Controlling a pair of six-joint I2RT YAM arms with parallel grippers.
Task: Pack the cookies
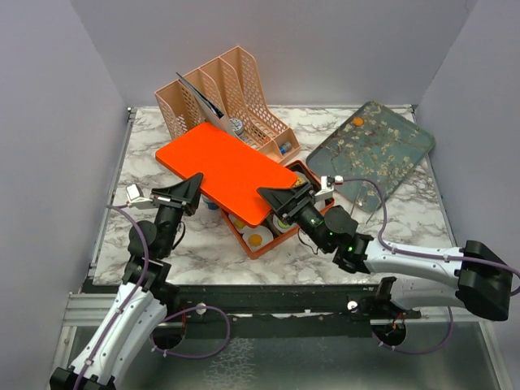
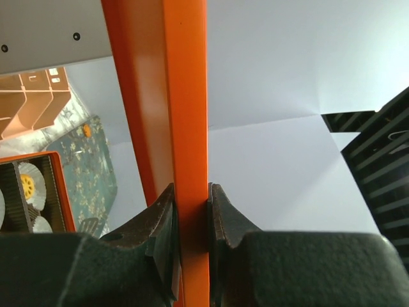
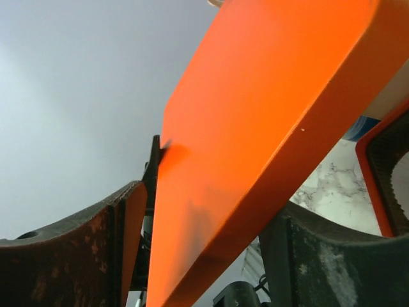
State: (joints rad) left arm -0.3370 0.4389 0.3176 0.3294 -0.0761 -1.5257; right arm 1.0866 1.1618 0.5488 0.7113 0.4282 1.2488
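Note:
A flat orange lid (image 1: 223, 171) hangs tilted over an open orange box (image 1: 262, 250). My left gripper (image 1: 192, 185) is shut on the lid's left edge, which sits pinched between the fingers in the left wrist view (image 2: 190, 204). My right gripper (image 1: 286, 197) straddles the lid's near right corner; in the right wrist view (image 3: 208, 198) the lid (image 3: 268, 96) fills the space between the jaws. In the box, a yellow-orange cookie (image 1: 256, 238) lies in a white paper cup; it also shows in the left wrist view (image 2: 27, 185). One orange cookie (image 1: 357, 121) lies on the floral tray. Other cookies show in the box, partly under the lid.
A peach desk organizer (image 1: 227, 89) stands at the back behind the lid. A dark floral tray (image 1: 382, 154) lies at the back right. Something blue (image 1: 213, 205) shows under the lid's near edge. Grey walls close in the marble table on three sides.

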